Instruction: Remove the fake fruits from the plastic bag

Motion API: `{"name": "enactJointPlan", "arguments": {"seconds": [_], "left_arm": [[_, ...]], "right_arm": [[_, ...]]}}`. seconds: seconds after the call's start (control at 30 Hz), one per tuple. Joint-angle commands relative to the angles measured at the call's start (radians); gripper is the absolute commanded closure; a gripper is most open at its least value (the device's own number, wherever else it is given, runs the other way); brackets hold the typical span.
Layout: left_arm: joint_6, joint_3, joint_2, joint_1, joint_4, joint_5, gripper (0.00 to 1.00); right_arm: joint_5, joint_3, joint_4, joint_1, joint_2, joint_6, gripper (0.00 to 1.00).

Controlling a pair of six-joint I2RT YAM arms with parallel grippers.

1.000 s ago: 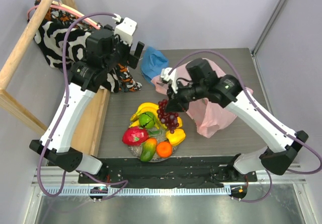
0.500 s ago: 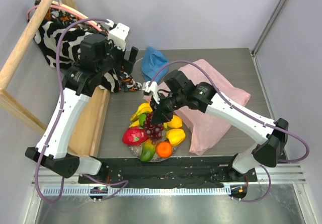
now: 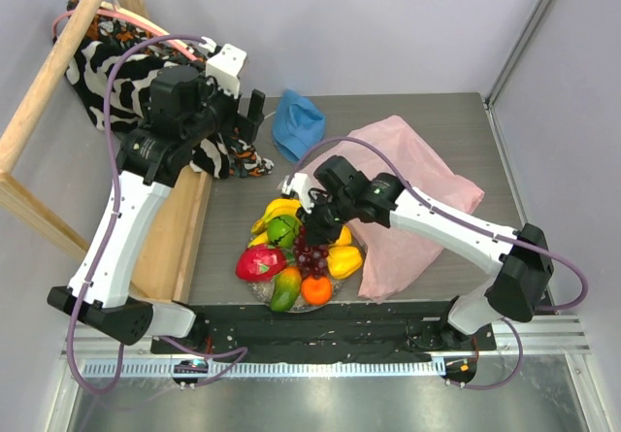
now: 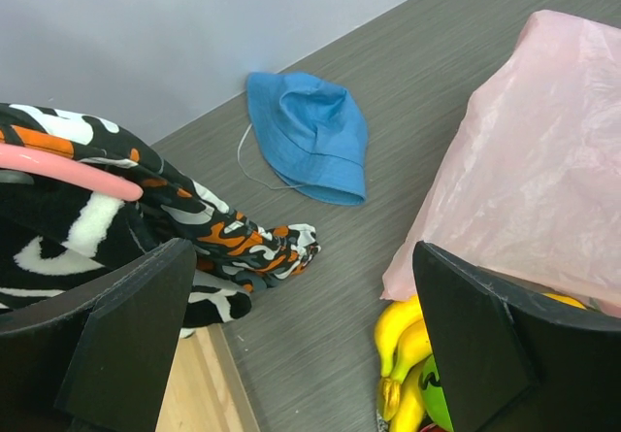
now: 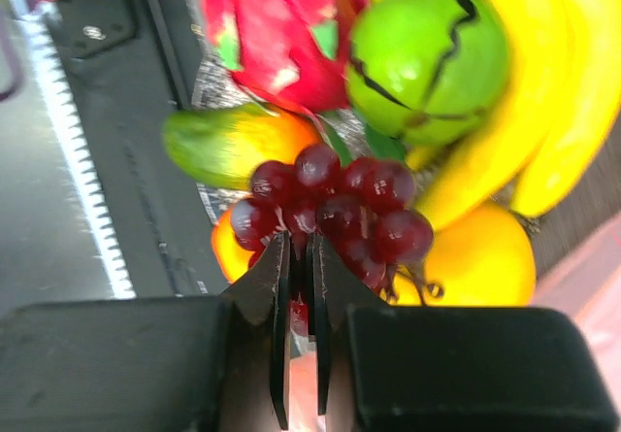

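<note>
The right arm reaches across to a heap of fake fruits at the near middle of the table, and its jaws are pressed almost together, pinching the far end of the grapes. The bunch sits low among the other fruits, between the green apple, the red dragon fruit and the yellow pepper; whether it rests on them or hangs just above them cannot be told. The banana bunch lies at the far side of the heap, while the mango and the orange lie at its near edge. The pink plastic bag lies slack on the table just right of the heap, partly under the right arm. The left arm is raised at the far left, its jaws spread wide and holding nothing. A blue hat lies near the far edge, beside a black-and-white patterned fabric with orange patches.
</note>
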Motion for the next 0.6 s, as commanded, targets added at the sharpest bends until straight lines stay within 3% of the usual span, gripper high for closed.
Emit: {"name": "enactJointPlan", "arguments": {"seconds": [0.0,0.23,0.33,0.57], "left_arm": [[-0.026,0.021,-0.002,0.005,0.022,0.041,0.00],[-0.033,0.019,0.002,0.007,0.023,0.057,0.00],[-0.033,0.018,0.002,0.007,0.022,0.057,0.00],[-0.036,0.021,0.009,0.007,0.023,0.072,0.00]], "right_arm": [[0.130,-0.023,0.052,0.003,-0.078,-0.013,0.86],[0.103,-0.006,0.048,0.002,-0.087,-0.018,0.50],[0.154,0.034,0.008,0.002,-0.108,-0.033,0.41],[0.217,0.019,-0.122,-0.065,-0.219,-0.108,0.41]]}}
